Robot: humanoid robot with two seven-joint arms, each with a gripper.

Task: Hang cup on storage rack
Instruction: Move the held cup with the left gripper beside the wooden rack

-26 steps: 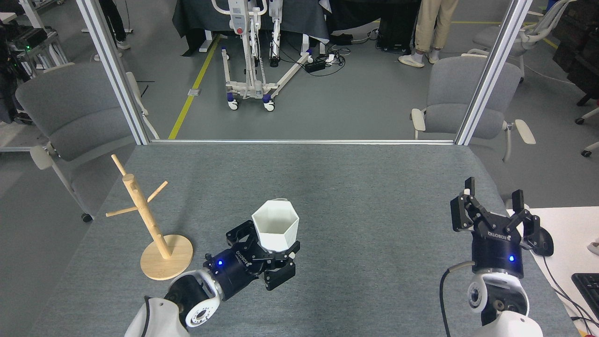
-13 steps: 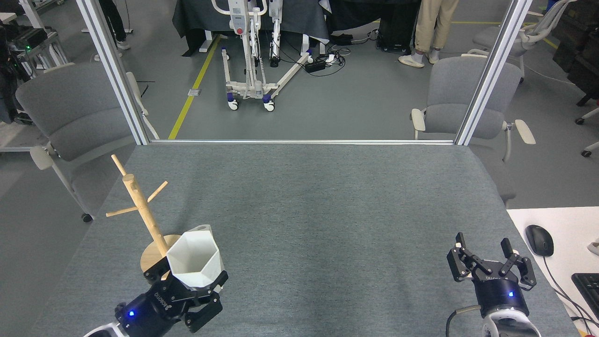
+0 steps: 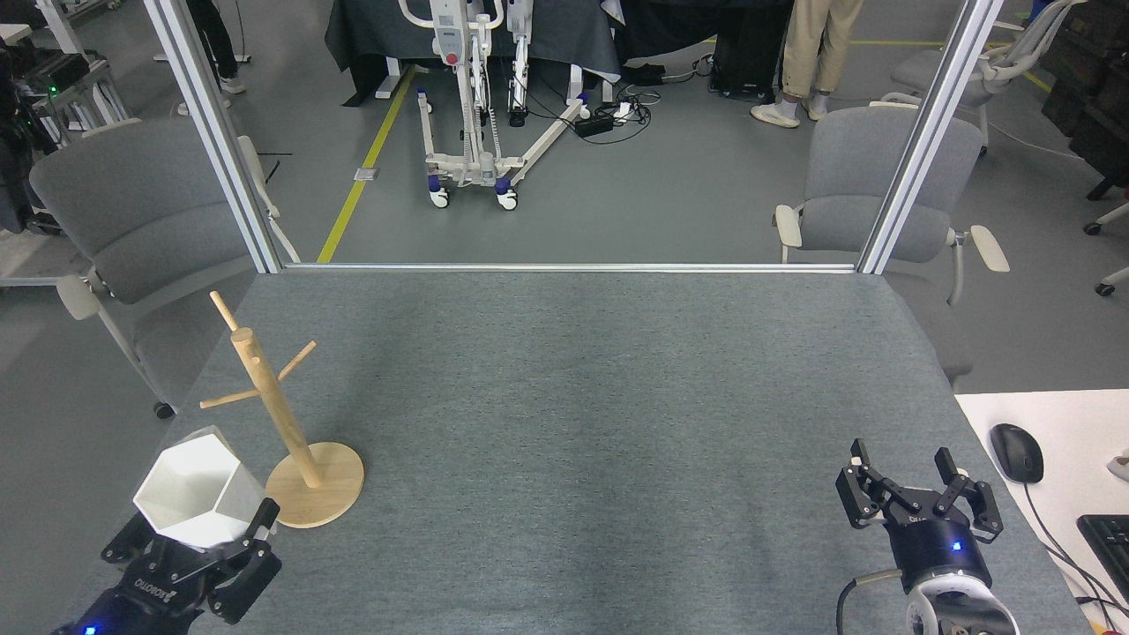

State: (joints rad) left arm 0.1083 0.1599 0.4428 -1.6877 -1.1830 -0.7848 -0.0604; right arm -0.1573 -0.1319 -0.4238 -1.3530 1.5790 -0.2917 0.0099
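The white faceted cup (image 3: pixel 198 488) is held near the table's front left corner, its hexagonal rim facing up toward me, with my left gripper (image 3: pixel 190 542) shut on its lower part. Just right of it stands the wooden storage rack (image 3: pixel 265 401), an upright pole with thin angled pegs on a round disc base (image 3: pixel 322 494); the cup is apart from the pegs. My right gripper (image 3: pixel 917 498) hangs open at the front right with nothing between its fingers. The cup's handle is barely visible behind its rim.
Grey felt covers the table (image 3: pixel 573 397). A white side desk with a mouse (image 3: pixel 1016 452) and a keyboard (image 3: pixel 1107 542) sits at the right. Grey chairs (image 3: pixel 873 185) and metal frame posts (image 3: pixel 922 141) stand beyond the far edge.
My left gripper has carried the cup leftward and toward me, from the table's middle past the rack's front to its left. The right gripper has dropped back to the front right.
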